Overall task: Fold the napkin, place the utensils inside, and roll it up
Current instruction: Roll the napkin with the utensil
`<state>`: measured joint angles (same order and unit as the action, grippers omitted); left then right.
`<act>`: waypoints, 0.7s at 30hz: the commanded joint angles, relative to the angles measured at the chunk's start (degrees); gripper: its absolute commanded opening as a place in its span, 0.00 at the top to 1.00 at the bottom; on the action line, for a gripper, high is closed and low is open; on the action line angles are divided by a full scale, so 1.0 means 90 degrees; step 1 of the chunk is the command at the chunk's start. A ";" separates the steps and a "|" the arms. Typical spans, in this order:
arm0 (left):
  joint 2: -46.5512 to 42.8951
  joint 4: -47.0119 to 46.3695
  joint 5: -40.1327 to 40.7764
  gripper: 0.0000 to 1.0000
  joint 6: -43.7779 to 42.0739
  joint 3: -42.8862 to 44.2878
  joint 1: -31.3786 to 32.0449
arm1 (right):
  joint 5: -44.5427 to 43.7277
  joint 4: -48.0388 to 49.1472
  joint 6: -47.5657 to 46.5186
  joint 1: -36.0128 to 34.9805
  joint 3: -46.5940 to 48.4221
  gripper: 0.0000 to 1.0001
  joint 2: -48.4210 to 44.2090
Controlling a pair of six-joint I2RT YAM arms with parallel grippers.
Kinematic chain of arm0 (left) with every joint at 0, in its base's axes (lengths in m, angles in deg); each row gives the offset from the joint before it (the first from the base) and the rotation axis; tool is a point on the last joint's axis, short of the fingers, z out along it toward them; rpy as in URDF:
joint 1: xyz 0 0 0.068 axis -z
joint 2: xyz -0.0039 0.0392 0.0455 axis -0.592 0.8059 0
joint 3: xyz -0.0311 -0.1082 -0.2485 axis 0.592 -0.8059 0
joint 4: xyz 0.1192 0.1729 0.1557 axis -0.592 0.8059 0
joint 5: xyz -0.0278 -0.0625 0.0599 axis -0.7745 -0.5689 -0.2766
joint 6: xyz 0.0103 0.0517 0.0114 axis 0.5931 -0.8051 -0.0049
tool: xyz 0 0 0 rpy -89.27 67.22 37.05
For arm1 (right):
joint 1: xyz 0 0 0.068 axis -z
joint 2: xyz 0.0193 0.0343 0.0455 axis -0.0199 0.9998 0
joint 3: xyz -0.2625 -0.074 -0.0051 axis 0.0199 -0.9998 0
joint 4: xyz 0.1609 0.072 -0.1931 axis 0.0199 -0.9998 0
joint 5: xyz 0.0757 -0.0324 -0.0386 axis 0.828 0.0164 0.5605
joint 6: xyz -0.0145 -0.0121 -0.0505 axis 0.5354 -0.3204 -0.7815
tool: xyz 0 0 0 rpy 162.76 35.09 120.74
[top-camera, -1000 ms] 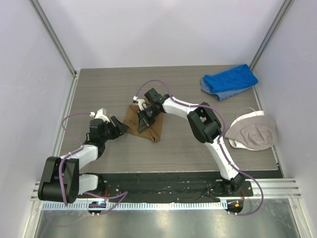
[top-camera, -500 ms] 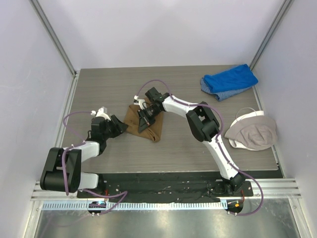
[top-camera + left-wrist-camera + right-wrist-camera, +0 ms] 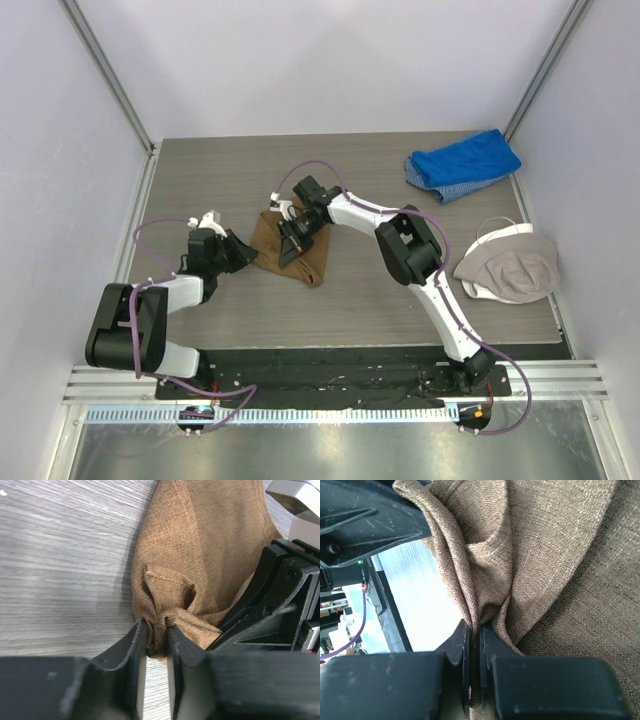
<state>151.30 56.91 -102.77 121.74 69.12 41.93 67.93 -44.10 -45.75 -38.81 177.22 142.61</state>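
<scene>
The tan-brown napkin (image 3: 312,262) lies bunched near the middle of the table. My left gripper (image 3: 250,258) sits low at its left corner, and in the left wrist view its jaws (image 3: 156,636) pinch a gathered bit of the napkin (image 3: 200,550) just above the table. My right gripper (image 3: 290,243) reaches over from the far side onto the cloth's middle. In the right wrist view it (image 3: 475,632) is shut tight on a raised fold of the napkin (image 3: 560,555). The utensils are out of view in every frame.
A blue cloth (image 3: 463,165) lies at the back right. A beige-and-white cap-like item (image 3: 507,262) rests by the right wall. Walls close in the table on three sides, and a metal rail (image 3: 330,400) runs along the near edge by the arm bases.
My left gripper has moved a little right to the napkin's corner and its jaws have closed on the cloth. The right gripper has kept its grip and place.
</scene>
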 commanded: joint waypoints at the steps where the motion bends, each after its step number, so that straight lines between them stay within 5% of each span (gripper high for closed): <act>1: 0.0166 0.0184 0.0211 0.81 -0.0132 0.0368 -0.0020 | -0.0537 -0.0411 -0.0207 -0.0064 -0.0008 0.99 0.0370; 6: 0.0234 0.0642 0.0192 1.00 -0.0200 0.0525 -0.0020 | -0.0566 -0.0401 -0.0158 -0.0064 -0.0047 0.94 0.0156; 17: 0.0059 0.1356 0.0143 1.00 -0.0484 0.0779 -0.0010 | -0.1365 0.0738 -0.0129 -0.0151 -0.1157 0.39 -0.1842; 21: 0.0107 0.1415 0.0055 1.00 -0.0494 0.0828 0.0000 | -0.2614 0.1599 -0.0324 -0.0405 -0.2349 0.33 -0.2977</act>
<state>152.70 66.66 -103.38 119.86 75.06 42.01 56.91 -39.60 -46.34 -40.73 164.04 128.80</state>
